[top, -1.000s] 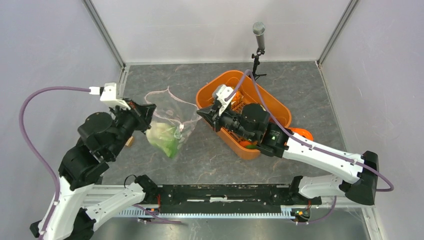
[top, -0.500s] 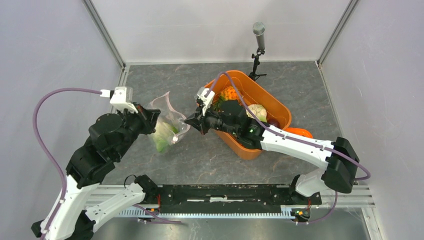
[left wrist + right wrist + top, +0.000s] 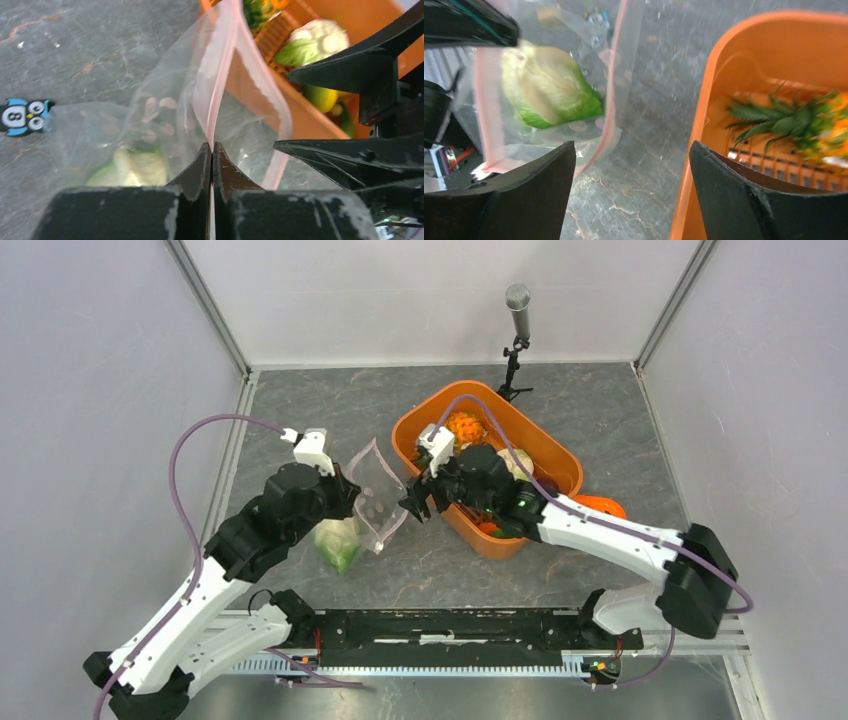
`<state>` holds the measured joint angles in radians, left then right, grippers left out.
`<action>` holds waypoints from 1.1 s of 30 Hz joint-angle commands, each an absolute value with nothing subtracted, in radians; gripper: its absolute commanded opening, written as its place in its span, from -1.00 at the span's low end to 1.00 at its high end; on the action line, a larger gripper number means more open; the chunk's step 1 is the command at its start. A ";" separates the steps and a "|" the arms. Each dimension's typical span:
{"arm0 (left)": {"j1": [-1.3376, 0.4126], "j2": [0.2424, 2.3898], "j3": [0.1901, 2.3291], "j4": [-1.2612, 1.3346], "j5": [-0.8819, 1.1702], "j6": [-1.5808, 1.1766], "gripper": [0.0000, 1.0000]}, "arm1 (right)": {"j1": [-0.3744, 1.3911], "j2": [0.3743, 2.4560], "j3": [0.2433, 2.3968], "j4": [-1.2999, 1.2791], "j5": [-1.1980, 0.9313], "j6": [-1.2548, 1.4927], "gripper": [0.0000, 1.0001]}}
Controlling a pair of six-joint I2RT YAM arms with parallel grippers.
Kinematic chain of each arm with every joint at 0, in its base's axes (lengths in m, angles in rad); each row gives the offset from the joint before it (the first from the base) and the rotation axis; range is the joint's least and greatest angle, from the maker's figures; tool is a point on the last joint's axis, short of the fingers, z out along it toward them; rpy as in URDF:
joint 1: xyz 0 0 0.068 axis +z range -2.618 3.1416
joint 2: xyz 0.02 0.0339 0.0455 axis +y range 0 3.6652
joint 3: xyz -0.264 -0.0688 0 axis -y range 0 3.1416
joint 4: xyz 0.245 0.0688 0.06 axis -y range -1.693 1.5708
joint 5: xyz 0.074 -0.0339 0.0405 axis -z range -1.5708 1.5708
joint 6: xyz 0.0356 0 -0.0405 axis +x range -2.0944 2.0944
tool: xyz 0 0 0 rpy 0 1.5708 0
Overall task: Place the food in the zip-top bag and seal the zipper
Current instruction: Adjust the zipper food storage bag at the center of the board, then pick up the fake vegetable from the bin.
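Pinching pinkish zipper strip point(image 3: 216, 85) of clear zip-top bag point(image 3: 150, 100): left gripper point(image 3: 212, 148); right gripper point(image 3: 631, 149) spread, empty, beside orange slotted basket point(image 3: 714, 70); green-white leafy cabbage point(image 3: 549, 87) inside bag

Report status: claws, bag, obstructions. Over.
Left claw shut on zipper strip, bag mouth open. Right claw open, empty, beside bag. Cabbage bagged; pineapple, cauliflower in basket. Nothing blocking.

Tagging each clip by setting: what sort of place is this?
Probably a lab data-collection cell, not a kitchen: plain panel walls enclose the grey tabletop, a microphone stands at the back, and a metal mounting rail runs along the near edge.
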<state>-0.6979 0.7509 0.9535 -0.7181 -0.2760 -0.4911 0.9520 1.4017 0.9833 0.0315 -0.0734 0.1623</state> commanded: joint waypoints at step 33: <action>-0.699 0.629 0.962 -0.546 -0.172 -0.544 -0.96 | 0.504 1.380 0.886 -0.081 0.408 0.340 0.96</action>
